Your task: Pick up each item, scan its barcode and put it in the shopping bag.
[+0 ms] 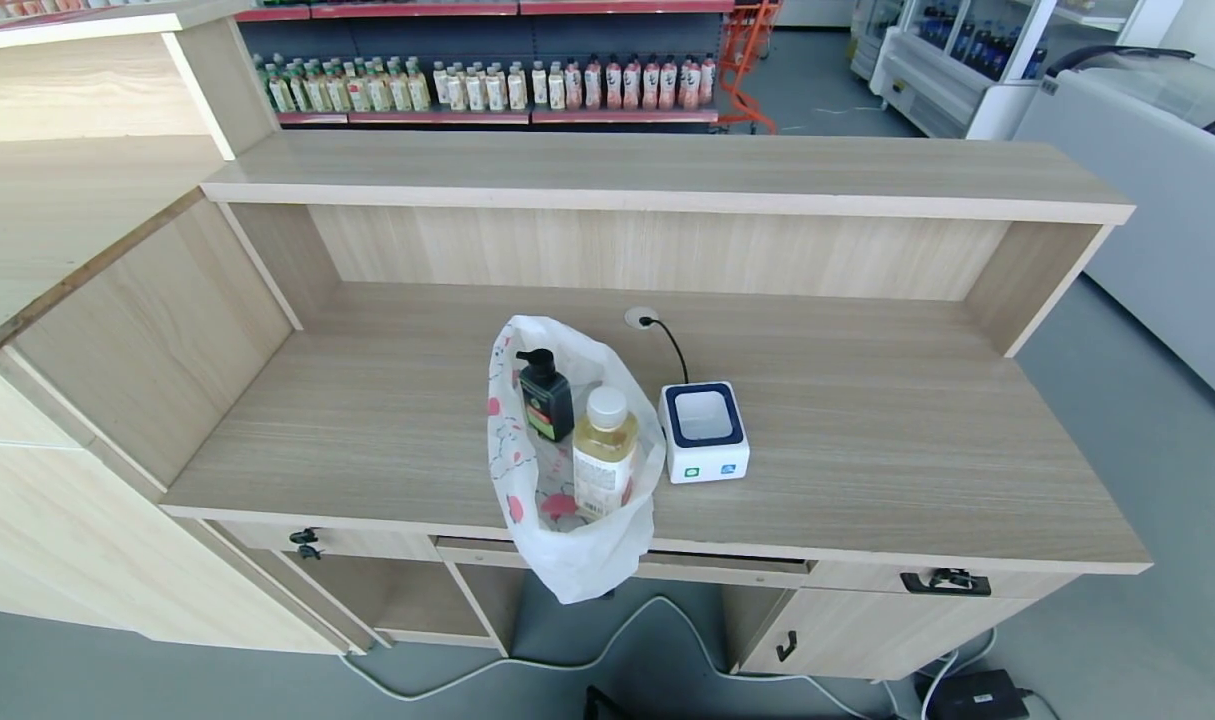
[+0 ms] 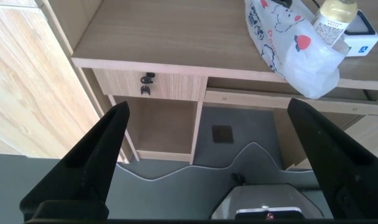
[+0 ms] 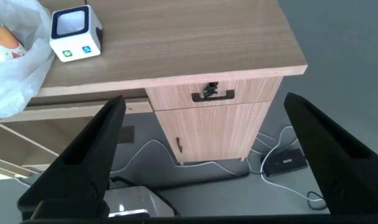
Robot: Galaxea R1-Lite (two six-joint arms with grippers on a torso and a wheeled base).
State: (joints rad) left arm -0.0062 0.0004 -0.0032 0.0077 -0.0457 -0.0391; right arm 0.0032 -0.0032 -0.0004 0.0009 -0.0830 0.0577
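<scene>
A white shopping bag (image 1: 552, 510) with red prints stands on the wooden counter (image 1: 867, 440), its lower part hanging over the front edge. Inside it stand a dark pump bottle (image 1: 546, 397) and a yellow drink bottle (image 1: 603, 452) with a white cap. The white scanner (image 1: 703, 430) with a blue-framed window sits just right of the bag. My left gripper (image 2: 207, 162) hangs open above and in front of the counter's front edge, left of the bag (image 2: 294, 43). My right gripper (image 3: 204, 158) is open too, above counter height in front of the counter's right part, away from the scanner (image 3: 75, 34).
A black cable (image 1: 670, 345) runs from the scanner to a grommet at the counter's back. A raised ledge (image 1: 667, 175) walls the rear. Drawers and a cabinet door (image 3: 213, 124) lie under the counter; cables and a power brick (image 3: 287, 162) lie on the floor.
</scene>
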